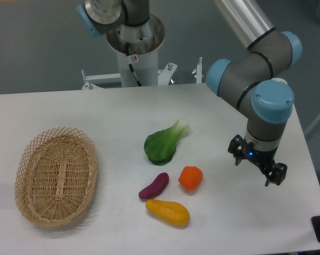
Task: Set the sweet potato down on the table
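The sweet potato point(153, 186) is a small dark purple tuber lying on the white table point(69, 111), behind the yellow fruit and to the left of the round orange fruit. My gripper point(257, 167) hangs over the right side of the table, well to the right of the sweet potato. Its two fingers are spread apart with nothing between them.
A green leafy vegetable point(164, 143) lies just behind the sweet potato. A round orange fruit point(190, 178) sits to its right and a yellow-orange oblong fruit point(168, 212) in front. An oval wicker basket point(56, 175) stands at the left. The robot base point(134, 48) is at the back.
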Tool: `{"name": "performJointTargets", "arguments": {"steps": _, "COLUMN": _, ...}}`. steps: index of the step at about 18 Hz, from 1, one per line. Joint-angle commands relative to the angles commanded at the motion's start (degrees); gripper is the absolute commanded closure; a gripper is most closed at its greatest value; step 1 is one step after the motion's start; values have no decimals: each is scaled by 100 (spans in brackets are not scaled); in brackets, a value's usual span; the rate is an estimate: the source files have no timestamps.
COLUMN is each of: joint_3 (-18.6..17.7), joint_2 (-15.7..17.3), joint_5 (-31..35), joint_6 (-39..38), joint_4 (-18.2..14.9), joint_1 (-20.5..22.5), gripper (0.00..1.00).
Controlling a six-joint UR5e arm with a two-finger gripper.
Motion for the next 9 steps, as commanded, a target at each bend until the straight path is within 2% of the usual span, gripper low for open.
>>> {"name": "performJointTargets", "arguments": {"steps": 9, "joint_3": -62, "joint_2": 9, "joint_5": 0, "joint_6": -9, "joint_4": 9, "joint_1": 0, "gripper": 0}}
